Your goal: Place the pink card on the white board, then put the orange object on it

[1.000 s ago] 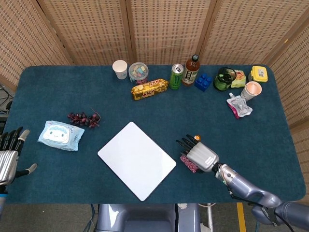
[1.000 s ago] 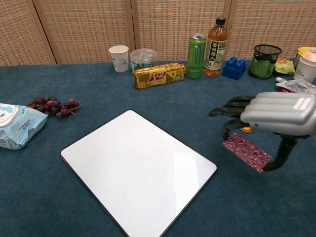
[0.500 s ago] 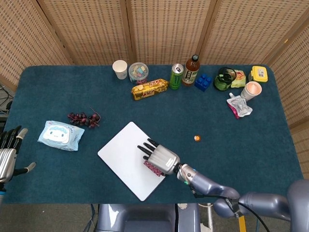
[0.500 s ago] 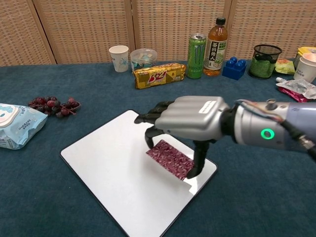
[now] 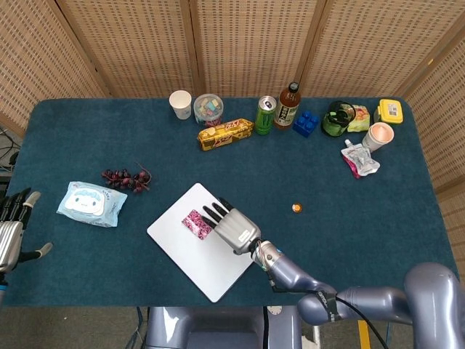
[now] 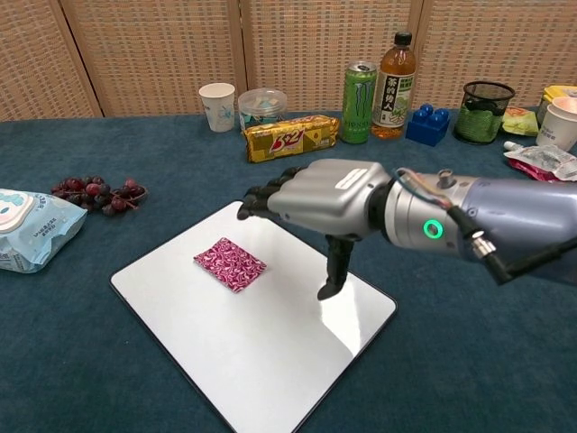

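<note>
Resting at the table's 8 o'clock edge, the left hand [image 5: 13,229] shows only in the head view, fingers apart and holding nothing. At 9 o'clock lie a pale blue wipes packet [image 5: 87,204] and, just beyond it, a bunch of dark grapes [image 5: 125,177]. Centre front lies the white board [image 5: 174,231], turned corner-on, with the pink card [image 5: 196,223] flat on its 10 o'clock part. Just beside the card at its 3 o'clock, the right hand [image 5: 229,225] hovers over the board, fingers [image 6: 260,197] extended together, thumb pointing down toward the board, nothing in its grasp; the card lies free of it. The small orange object [image 5: 296,209] sits on the cloth at 3 o'clock of the board, well apart from it; only the head view shows it, since in the chest view the right forearm covers that spot. Along the 12 o'clock edge stand a paper cup [image 5: 180,104], a clear tub [image 5: 208,107], a yellow snack bar [image 5: 226,133], a green can [image 5: 266,115], a tea bottle [image 5: 288,105], a blue brick [image 5: 306,123], a black mesh holder [image 5: 338,118], a pink-lined cup [image 5: 378,136] and a pouch [image 5: 359,160]. Dark teal cloth [image 5: 363,218] covers the table; woven folding screens [image 5: 247,43] close off the back.
</note>
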Robot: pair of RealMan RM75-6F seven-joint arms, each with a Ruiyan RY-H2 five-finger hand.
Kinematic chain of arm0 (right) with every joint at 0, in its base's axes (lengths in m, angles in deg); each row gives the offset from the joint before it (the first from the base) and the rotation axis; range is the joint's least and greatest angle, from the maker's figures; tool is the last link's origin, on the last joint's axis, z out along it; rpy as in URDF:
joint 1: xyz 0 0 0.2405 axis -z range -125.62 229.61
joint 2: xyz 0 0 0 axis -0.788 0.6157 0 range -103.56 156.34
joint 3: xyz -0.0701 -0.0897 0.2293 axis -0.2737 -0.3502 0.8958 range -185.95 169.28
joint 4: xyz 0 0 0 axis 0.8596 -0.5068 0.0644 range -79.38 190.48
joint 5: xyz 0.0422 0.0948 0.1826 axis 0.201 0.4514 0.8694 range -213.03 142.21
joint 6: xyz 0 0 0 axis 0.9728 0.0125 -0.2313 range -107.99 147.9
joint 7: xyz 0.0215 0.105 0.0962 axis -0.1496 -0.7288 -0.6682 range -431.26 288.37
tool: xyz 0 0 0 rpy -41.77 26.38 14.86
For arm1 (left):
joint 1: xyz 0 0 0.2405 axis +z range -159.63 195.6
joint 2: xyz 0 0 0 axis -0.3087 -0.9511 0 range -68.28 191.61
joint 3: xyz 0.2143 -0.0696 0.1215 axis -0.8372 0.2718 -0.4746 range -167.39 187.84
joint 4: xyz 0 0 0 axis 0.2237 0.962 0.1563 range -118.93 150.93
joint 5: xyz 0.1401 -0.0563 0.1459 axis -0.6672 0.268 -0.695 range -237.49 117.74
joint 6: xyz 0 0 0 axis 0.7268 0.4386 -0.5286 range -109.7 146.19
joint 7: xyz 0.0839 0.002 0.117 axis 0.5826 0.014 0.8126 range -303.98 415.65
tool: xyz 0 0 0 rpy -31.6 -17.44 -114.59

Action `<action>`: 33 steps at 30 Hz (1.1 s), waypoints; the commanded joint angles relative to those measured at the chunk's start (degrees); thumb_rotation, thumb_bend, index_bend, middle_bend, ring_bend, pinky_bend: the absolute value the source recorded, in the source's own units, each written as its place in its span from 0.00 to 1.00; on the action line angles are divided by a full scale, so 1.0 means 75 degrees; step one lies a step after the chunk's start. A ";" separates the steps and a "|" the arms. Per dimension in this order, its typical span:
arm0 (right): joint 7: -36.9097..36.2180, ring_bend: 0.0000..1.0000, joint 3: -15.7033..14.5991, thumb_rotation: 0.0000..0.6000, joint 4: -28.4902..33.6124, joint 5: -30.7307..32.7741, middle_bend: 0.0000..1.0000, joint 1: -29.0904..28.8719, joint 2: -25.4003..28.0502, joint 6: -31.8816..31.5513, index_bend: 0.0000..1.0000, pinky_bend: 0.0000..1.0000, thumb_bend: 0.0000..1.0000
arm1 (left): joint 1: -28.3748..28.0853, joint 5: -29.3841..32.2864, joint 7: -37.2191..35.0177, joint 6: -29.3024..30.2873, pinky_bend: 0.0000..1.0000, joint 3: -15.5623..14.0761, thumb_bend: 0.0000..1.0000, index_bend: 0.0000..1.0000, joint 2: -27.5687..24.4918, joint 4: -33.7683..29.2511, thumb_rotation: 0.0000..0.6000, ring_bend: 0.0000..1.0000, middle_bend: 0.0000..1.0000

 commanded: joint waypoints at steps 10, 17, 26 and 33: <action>-0.1153 0.00 -0.0235 1.00 -0.0543 0.0218 0.00 0.0901 0.1506 -0.1010 0.22 0.00 0.11 | -0.0038 0.0047 0.0289 -0.0018 0.00 -0.0024 0.00 0.00 0.0104 -0.0032 1.00 0.00 0.00; -0.2428 0.00 -0.0328 1.00 -0.1785 0.0217 0.00 0.1481 0.1345 -0.1134 0.39 0.00 0.26 | -0.0065 0.0044 0.0443 -0.0020 0.00 -0.0037 0.00 0.00 0.0155 -0.0079 1.00 0.00 0.00; -0.3265 0.00 -0.0433 1.00 -0.2386 -0.0014 0.00 0.1803 0.0906 -0.1081 0.39 0.00 0.31 | -0.0089 0.0031 0.0591 -0.0036 0.00 -0.0071 0.00 0.00 0.0207 -0.0104 1.00 0.00 0.00; -0.3383 0.00 -0.0348 1.00 -0.2608 -0.0026 0.00 0.1767 0.0556 -0.0965 0.39 0.00 0.33 | -0.0083 0.0069 0.0550 -0.0032 0.00 -0.0062 0.00 0.00 0.0197 -0.0096 1.00 0.00 0.00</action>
